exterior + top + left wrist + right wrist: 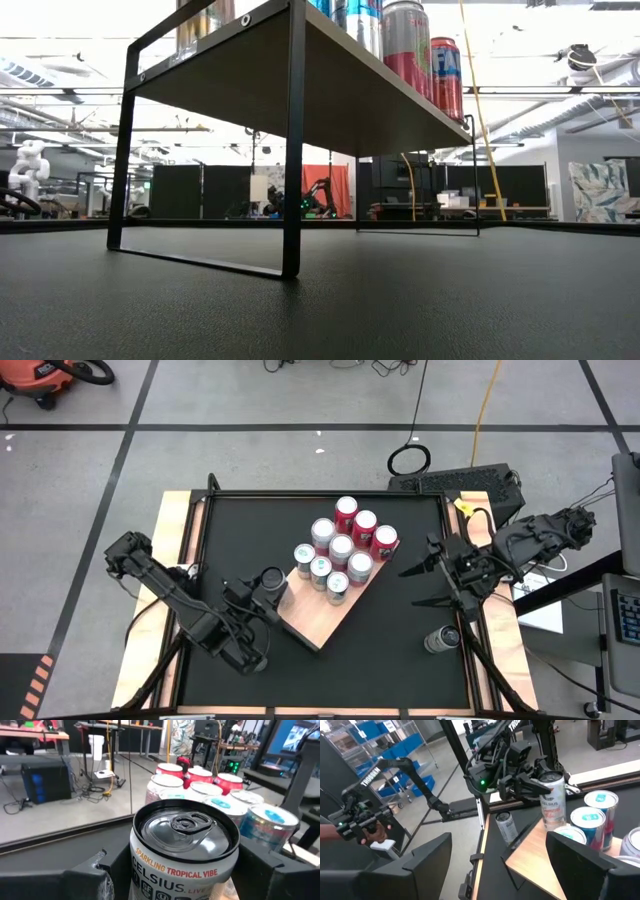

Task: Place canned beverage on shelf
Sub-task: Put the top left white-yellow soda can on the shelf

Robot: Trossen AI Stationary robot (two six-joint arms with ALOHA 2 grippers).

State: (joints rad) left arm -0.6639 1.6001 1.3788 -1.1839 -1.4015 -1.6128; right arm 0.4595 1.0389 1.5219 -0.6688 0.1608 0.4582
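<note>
Grey concrete floor with black tape lines around a black tabletop [400,640] filling the centre of the high view. Light tan wooden shelf [312,622] at frame centre, turned diagonally, grain visible, raised on a thin black metal frame [292,150] as seen from the low view. Cluster of upright cans [340,548] crowded on the shelf's upper right half: red ones toward the top, silver and blue-topped ones below.

Left gripper [268,586] at the shelf's left edge, lower left of centre, fingers closed around a canned beverage [184,851]: silver lid with pull tab, white body lettered "CELSIUS" and "SPARKLING TROPICAL VIBE", held upright, close beside the cluster but apart from it. Cannot tell whether its base touches the board.

Right gripper [425,584] right of centre over bare tabletop, fingers spread wide, nothing between them, pointing toward the shelf.

Another can [441,639] lower right on the tabletop, apart from the shelf, below the right gripper.
</note>
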